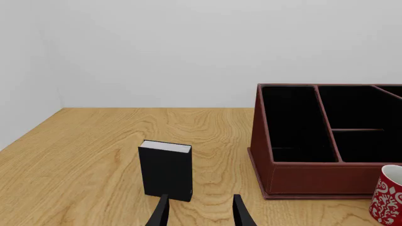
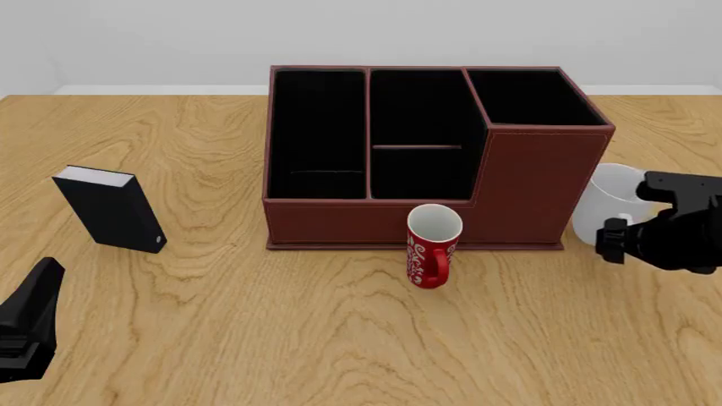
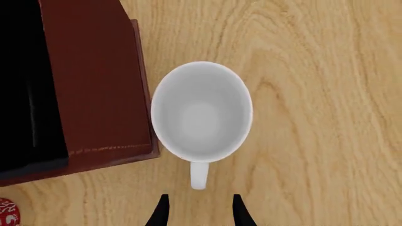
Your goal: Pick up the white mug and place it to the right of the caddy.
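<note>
1. The white mug (image 2: 607, 201) stood upright on the worktop (image 2: 338, 338), just beside the caddy's right wall, its loop handle (image 3: 198, 175) pointing back toward the right end effector (image 3: 197, 209).
2. That end effector hung above the mug with its fingers apart and nothing between them; the handle lay just ahead of the tips, untouched.
3. The mug was glossy, plain and round, and wide at the mouth.
4. The caddy (image 2: 519, 194) was a dark reddish-brown, leather-look box with black-lined compartments and a taller section at its right end, its base lip close against the mug.
5. To the mug's right the wood-grain worktop lay bare.
6. A slim red mug (image 2: 432, 245) with white lettering stood against the caddy's front wall.
7. A small black box (image 2: 107, 209) with a white top stood well to the left.
8. The left end effector (image 1: 198, 212) hovered near that box, fingers parted and holding nothing.
</note>
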### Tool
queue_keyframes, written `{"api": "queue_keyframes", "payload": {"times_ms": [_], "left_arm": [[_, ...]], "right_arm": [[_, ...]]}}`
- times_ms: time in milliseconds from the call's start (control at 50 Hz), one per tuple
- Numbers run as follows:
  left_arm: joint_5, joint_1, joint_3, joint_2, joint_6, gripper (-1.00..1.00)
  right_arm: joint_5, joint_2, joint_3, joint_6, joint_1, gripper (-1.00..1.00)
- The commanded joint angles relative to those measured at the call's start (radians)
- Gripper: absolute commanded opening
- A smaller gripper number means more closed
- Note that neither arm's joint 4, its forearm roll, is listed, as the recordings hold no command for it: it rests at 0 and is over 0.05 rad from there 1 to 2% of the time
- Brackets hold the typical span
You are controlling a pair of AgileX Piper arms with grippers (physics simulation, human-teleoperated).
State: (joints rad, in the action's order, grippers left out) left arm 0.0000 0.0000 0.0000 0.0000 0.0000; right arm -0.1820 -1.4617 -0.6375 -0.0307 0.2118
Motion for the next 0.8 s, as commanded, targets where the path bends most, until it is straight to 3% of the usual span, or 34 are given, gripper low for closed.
{"api": "queue_keyframes", "payload": {"times_ms": [20, 800], "left_arm": [[0.000, 0.000, 0.000, 0.000, 0.000, 1.00], [0.000, 0.000, 0.000, 0.000, 0.000, 1.00]], "right_arm": [[-0.024, 0.037, 0.005, -0.011, 0.002, 1.00], [-0.082, 0.149, 0.026, -0.052, 0.021, 1.00]]}}
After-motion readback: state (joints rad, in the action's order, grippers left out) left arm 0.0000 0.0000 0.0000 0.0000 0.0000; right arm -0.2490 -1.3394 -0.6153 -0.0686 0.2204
